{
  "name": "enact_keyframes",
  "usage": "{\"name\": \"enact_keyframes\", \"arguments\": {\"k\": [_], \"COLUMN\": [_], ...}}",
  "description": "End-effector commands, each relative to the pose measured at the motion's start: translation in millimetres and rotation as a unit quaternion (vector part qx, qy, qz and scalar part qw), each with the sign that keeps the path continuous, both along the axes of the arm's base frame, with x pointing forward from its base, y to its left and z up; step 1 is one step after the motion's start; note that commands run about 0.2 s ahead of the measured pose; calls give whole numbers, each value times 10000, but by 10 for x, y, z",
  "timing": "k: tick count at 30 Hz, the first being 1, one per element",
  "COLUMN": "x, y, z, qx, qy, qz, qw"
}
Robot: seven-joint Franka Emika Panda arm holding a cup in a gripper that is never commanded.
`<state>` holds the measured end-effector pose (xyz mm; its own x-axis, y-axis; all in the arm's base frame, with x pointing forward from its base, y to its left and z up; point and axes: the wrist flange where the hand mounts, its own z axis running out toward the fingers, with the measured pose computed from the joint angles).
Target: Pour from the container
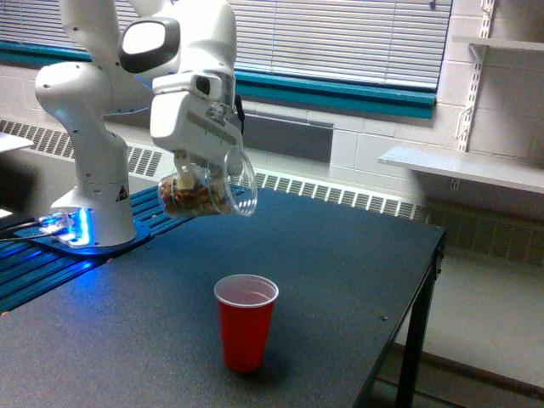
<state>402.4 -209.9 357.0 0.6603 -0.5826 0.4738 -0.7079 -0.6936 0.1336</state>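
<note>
One red cup stands upright on the dark counter, its white inside showing. Up and toward the exterior view's left of the red cup, the claw is clamped on the clear container, holding it in the air above the counter. That container is tipped on its side, its wide rim facing the exterior view's right, with brown pieces lying along its lower wall. Nothing touches the red cup.
</note>
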Motion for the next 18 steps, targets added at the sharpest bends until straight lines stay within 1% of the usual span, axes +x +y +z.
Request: {"name": "enact_keyframes", "arguments": {"k": [1, 6, 12, 18], "x": [13, 50, 105, 117], "y": [12, 13, 7, 13], "z": [-78, -120, -149, -217], "qx": [-37, -127, -301, -402], "qy": [132, 271, 423, 621], "qz": [-196, -257, -315, -355], "qw": [9997, 9992, 9982, 9966]}}
